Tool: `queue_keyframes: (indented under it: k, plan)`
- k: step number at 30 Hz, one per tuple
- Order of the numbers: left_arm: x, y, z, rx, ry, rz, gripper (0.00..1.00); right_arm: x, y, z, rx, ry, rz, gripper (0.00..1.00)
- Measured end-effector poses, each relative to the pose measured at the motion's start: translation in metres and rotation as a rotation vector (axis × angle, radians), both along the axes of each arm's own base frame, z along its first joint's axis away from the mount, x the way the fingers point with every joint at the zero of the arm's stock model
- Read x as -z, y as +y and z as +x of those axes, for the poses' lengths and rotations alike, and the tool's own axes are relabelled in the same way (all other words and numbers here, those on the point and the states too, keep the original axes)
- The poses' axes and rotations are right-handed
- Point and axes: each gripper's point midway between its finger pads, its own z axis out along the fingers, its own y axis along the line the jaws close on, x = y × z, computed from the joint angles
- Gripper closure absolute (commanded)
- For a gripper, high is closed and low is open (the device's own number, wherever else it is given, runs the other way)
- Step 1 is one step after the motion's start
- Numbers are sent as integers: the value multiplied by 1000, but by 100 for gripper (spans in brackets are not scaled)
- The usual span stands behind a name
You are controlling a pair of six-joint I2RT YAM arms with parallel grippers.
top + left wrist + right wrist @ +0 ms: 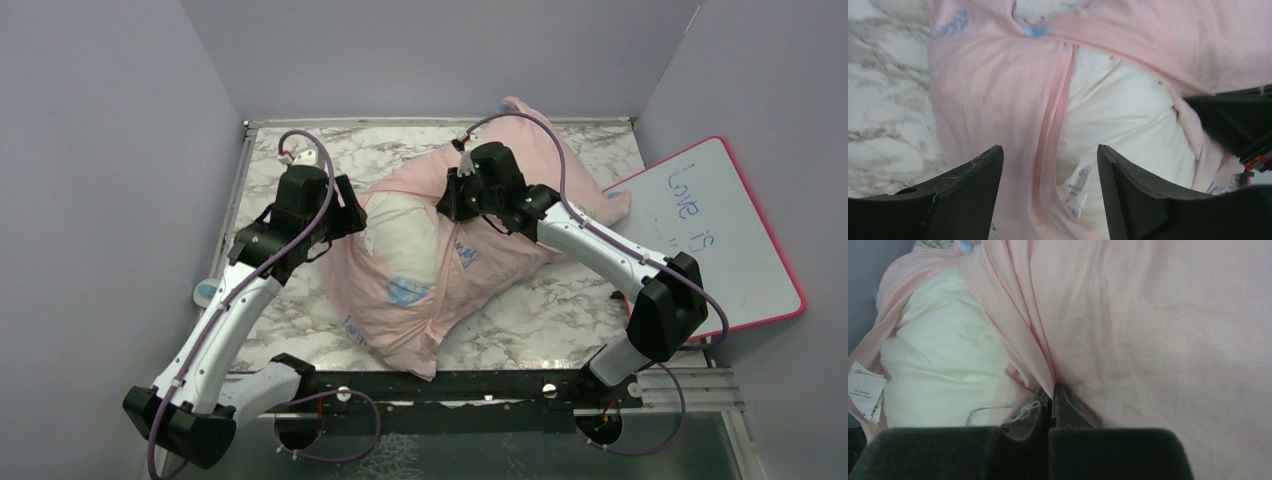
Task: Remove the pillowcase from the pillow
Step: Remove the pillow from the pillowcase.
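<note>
The pale pink pillowcase [480,270] lies bunched over the white pillow [400,235] in the middle of the marble table [560,310]. Its opening faces left, where the pillow bulges out. My left gripper [345,215] hovers at that opening, open, its fingers [973,175] standing either side of the pillowcase hem [1048,125] and the bare pillow [1118,115] without gripping either. A small white label [1075,182] hangs off the pillowcase. My right gripper [1052,390] is shut on a fold of the pillowcase [1148,325] next to the exposed pillow [943,355].
A pink-framed whiteboard [715,225] leans at the right edge of the table. Grey walls close in on the left, back and right. A small round blue-and-white object [205,292] sits off the table's left edge. The right arm's dark wrist [1238,120] shows close in the left wrist view.
</note>
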Motion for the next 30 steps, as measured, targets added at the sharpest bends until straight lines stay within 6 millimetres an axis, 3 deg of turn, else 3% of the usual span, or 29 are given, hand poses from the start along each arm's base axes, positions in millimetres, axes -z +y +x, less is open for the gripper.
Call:
queue_keyframes:
  k: [3, 5, 8, 12, 16, 21, 23, 25, 30]
  plan:
    - [-29, -5, 32, 30, -63, 62, 29, -1, 0, -2, -11, -2, 2, 99]
    - [-29, -8, 43, 49, -61, 95, 29, -1, 0, -2, -13, -2, 3, 99]
    - [-10, -13, 56, 95, -6, 154, 31, -1, 0, -3, -14, -1, 4, 99]
    - [22, -14, 59, 139, 92, 219, 36, -1, 0, -3, -13, -1, 3, 99]
    - [27, -8, 56, 142, 113, 263, 41, -1, 0, -3, -13, 1, 2, 99]
    - [27, 3, 55, 129, 116, 307, 56, -1, 0, -3, -12, 1, 1, 99]
    - [28, 5, 55, 133, 117, 321, 68, -1, 0, -3, -12, 3, 0, 99]
    - [28, 7, 54, 137, 120, 335, 88, -1, -1, -3, -8, 4, -3, 99]
    - [35, 24, 58, 92, 149, 383, 96, -1, -7, 3, 57, 4, -21, 99]
